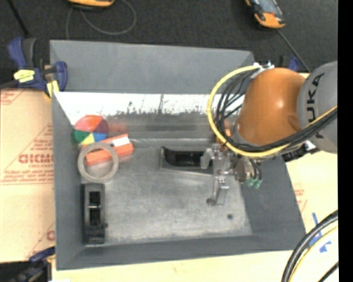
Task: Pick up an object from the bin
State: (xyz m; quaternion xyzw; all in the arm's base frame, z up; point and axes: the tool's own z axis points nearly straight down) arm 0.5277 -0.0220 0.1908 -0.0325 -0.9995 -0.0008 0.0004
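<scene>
The black oblong object, low and dark with a paler band along its upper face, lies flat on the bin floor a little right of centre, its long side running parallel to the far wall. Just to its right, and slightly nearer the camera, stands the pincer, pointing down at bare floor beside the object's right end rather than over it; nothing can be seen held in it, and whether it is wide or narrow cannot be told. Above the pincer the wrist carries a rounded orange cover ringed by looping yellow and black cables, and the arm enters over the bin's right wall. The remaining things are grouped well apart from the pincer, along the left side of the grey metal bin. In the far left corner lies a round piece in red, yellow, green and blue segments; just beside it is an orange block; a translucent tape ring lies touching the block's near side. A black upright-sided holder sits in the near left corner, parallel to the left wall.
</scene>
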